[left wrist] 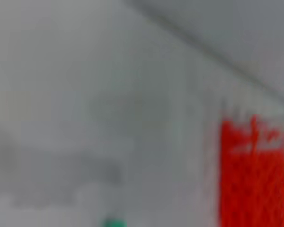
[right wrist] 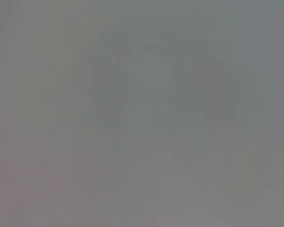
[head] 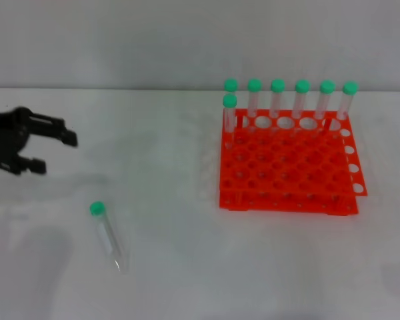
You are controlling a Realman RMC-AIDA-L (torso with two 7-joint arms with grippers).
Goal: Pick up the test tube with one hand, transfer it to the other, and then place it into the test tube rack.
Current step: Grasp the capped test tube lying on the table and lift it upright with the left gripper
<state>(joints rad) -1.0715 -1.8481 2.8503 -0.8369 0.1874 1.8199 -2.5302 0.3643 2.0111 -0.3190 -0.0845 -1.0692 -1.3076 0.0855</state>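
Test tube (head: 107, 235) lies on table; left gripper (head: 53, 152) nearby, jaws spread.

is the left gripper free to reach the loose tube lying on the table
Probably yes. The left gripper hangs open at the table's left side, and the test tube lies flat nearby, toward the robot, with only bare table between them. The test tube rack stands well off to the right.
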